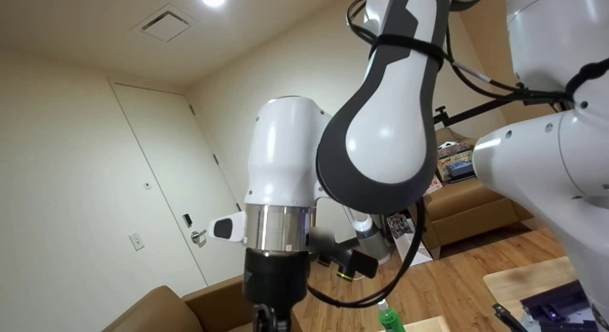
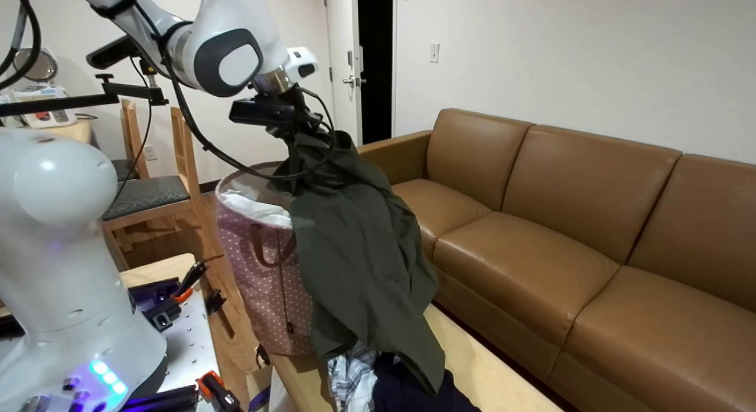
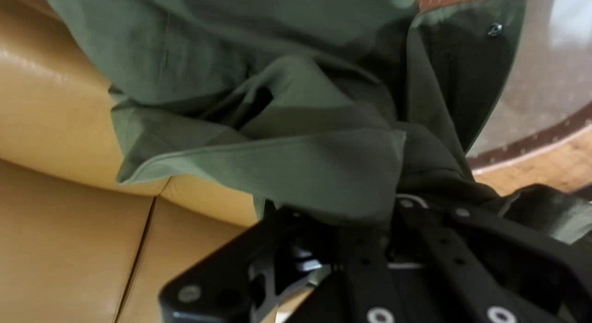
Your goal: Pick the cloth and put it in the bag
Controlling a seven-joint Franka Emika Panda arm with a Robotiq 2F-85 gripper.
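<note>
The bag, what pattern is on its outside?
The bag has white dots on dusty pink, clearest in an exterior view.

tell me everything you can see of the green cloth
The green cloth is dark olive, apparently woven, with visible seams and a round metallic fastener. Bunched in the gripper near its top, it hangs in loose folds, hiding part of the dotted bag. Its lower end visually overlaps plaid fabric and navy fabric; contact with these or the bag is unclear.

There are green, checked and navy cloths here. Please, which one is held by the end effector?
The dark green cloth, hanging from the end effector; the checked cloth and the navy cloth both lie below, on the wooden table.
</note>
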